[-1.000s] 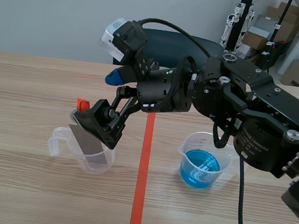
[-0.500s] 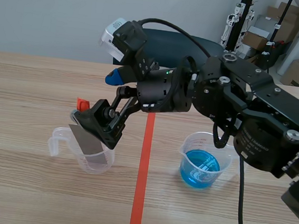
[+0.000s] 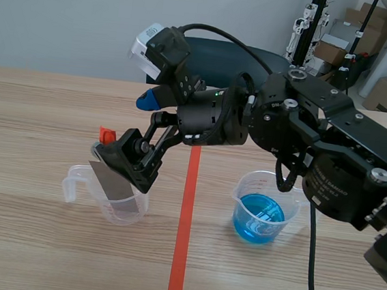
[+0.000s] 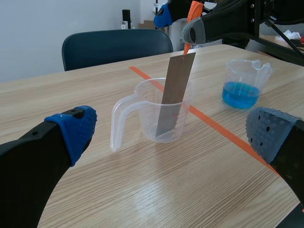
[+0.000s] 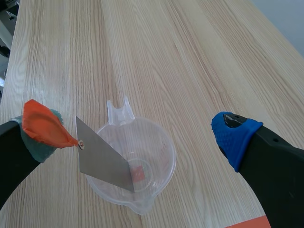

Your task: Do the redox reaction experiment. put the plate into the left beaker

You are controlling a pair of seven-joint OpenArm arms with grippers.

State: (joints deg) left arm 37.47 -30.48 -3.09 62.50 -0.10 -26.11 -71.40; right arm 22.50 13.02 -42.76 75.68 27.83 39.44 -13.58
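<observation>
Indoors, wooden table [image 3: 46,103], orange tape [image 3: 183,240], blue chair [image 4: 116,47], left tool [image 4: 173,134], right tool [image 5: 137,132], both gaping, empty

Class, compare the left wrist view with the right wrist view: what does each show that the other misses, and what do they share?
Only the left wrist view shows the beaker of blue liquid, a blue chair and the left gripper, which is open. Only the right wrist view shows the floor of the clear beaker from above, and both fingers of the right gripper, wide apart. Both show the clear beaker, the grey plate leaning inside it, and the orange tag at the plate's top, touching one pad of the right gripper.
</observation>
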